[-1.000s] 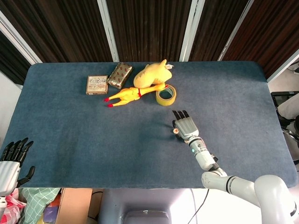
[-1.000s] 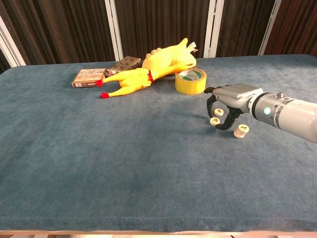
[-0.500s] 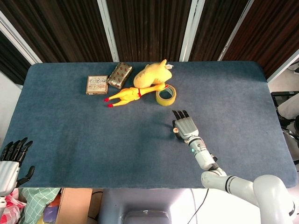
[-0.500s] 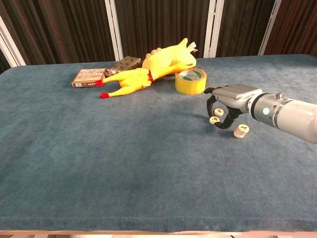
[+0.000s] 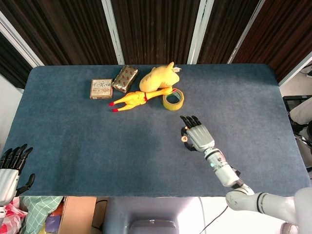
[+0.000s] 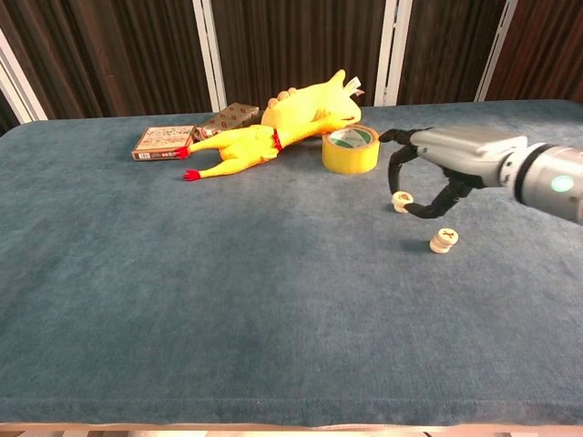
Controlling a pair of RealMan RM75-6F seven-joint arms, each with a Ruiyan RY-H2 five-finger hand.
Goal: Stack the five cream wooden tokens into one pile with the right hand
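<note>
Right hand (image 6: 435, 169) hovers palm-down above the tabletop (image 6: 228, 291), fingers curled, pinching one token (image 6: 402, 200).

Tape roll (image 6: 351, 149) near robot hand (image 6: 435, 168); foreground cloth bare

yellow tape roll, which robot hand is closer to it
Right. The right robot hand hangs just beside the yellow tape roll, on its near right, pinching a cream token. The left robot hand sits far away at the table's near left corner.
</note>
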